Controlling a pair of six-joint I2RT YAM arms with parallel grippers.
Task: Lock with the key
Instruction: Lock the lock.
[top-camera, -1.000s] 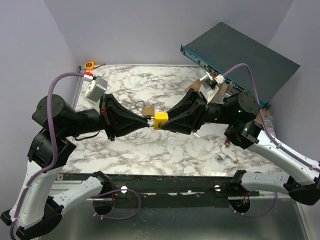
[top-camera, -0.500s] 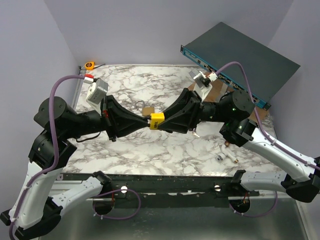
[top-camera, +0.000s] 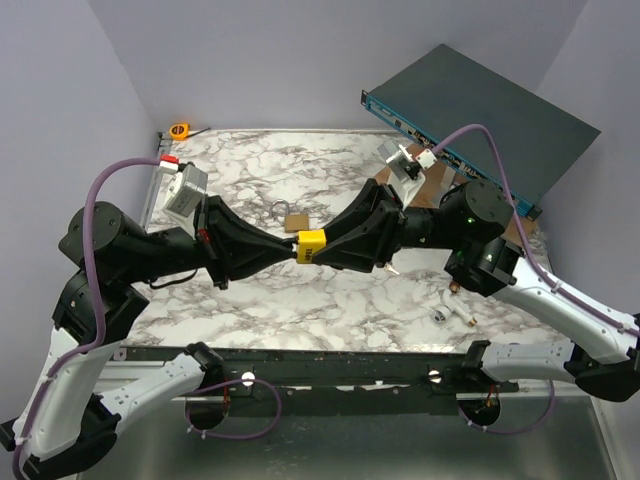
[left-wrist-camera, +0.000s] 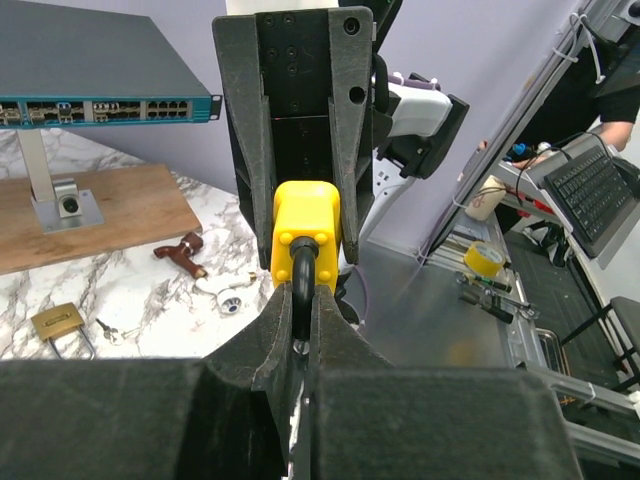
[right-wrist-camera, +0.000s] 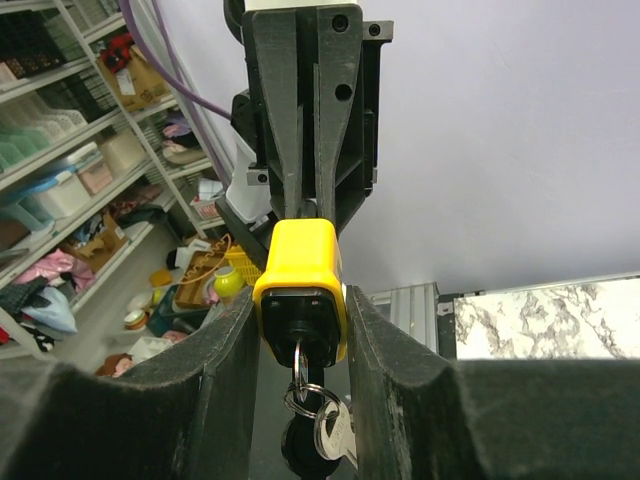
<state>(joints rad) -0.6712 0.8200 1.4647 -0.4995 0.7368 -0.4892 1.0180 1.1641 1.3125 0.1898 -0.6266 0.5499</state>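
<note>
Yellow padlock (top-camera: 311, 244) slightly leftward since before, right tool (top-camera: 322, 243) clamped on it, left tool (top-camera: 290, 245) clamped on shackle (left-wrist-camera: 303, 280).

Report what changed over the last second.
The yellow plastic-cased padlock shifted slightly toward the robot's left, the right arm following and the left arm drawing back. Grips unchanged: left gripper on its shackle, right gripper on its body. The small brass padlock on the table stayed put.

The padlock (top-camera: 309, 244) sits between left gripper (top-camera: 291, 246) and right gripper (top-camera: 323, 243).
</note>
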